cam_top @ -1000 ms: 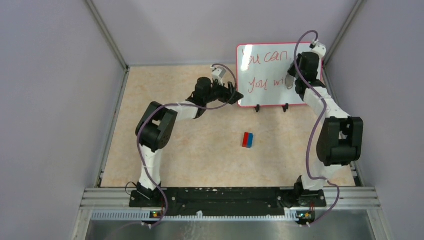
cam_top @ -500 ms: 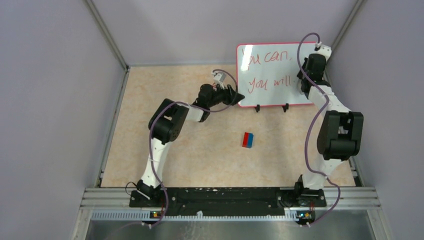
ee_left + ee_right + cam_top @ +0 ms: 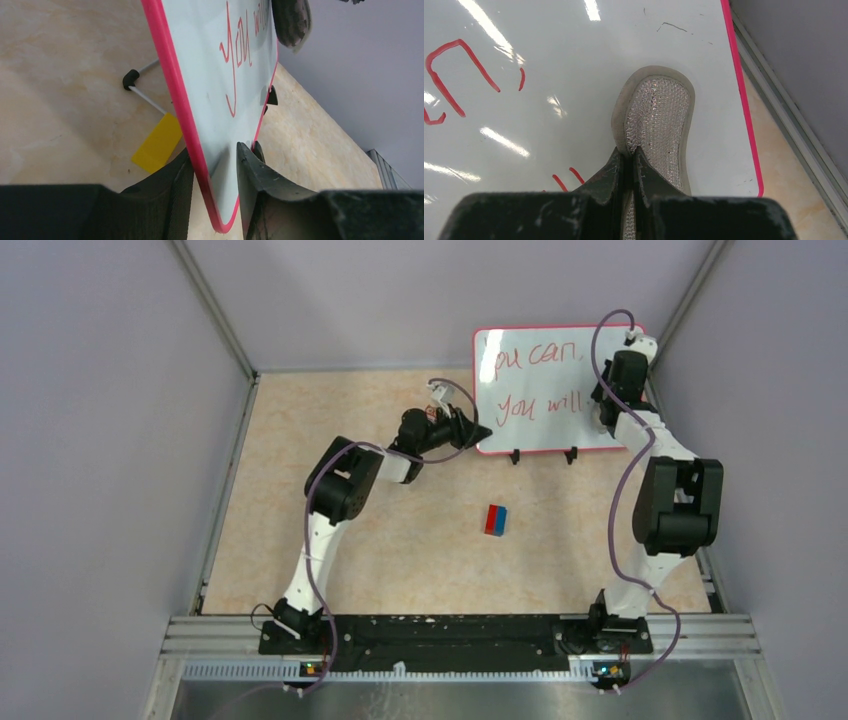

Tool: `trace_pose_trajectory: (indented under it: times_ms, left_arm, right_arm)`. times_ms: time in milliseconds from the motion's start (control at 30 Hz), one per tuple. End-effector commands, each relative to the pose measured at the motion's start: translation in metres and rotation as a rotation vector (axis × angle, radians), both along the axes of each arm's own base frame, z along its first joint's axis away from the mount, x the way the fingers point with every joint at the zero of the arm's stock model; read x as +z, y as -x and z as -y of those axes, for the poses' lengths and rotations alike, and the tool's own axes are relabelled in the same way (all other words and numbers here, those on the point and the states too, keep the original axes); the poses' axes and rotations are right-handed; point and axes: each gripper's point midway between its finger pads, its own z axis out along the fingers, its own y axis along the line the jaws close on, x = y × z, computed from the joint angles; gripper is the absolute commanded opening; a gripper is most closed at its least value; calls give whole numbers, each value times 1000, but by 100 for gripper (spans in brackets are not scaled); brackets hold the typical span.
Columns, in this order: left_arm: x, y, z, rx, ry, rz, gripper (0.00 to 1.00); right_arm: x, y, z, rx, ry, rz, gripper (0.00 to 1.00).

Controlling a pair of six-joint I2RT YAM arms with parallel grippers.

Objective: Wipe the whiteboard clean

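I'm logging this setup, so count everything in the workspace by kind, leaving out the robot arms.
whiteboard: 1
grey pad: 1
red-and-blue block: 1
yellow flat piece: 1
Total: 4

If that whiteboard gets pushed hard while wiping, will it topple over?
Probably not easily: the whiteboard stands on small front feet and a rod frame reaching out behind it. It looks thin and light. The left tool straddling its edge should steady it.
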Motion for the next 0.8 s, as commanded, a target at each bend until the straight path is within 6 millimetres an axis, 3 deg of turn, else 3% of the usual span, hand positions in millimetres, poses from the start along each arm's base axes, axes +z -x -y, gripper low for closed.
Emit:
trace_pose_trajectory:
  times_ms: [0,333,500,567,700,767]
  left_arm:
    - [16,-1,5,-33,42,58,37]
    - [1,-8,-12,7,1,15,18]
    - [-9,-13,-16,35,-33,-15,0]
    - [-15,-18,-19,56,-45,-39,0]
    - [-21,-22,-21,61,-46,-76,0]
    - [-23,-23,-20,55,-44,-84,0]
  right_arm:
    - [26,-10,-2,17,-8,77,0]
    - [17,-6,5,-30,0,46,0]
    - [6,-9,0,-13,-22,28,0]
    - [1,-12,-5,-1,-24,19,0]
    - [-9,-21,-35,83,-28,-4,0]
    - [-9,-26,-66,154,-17,-4,0]
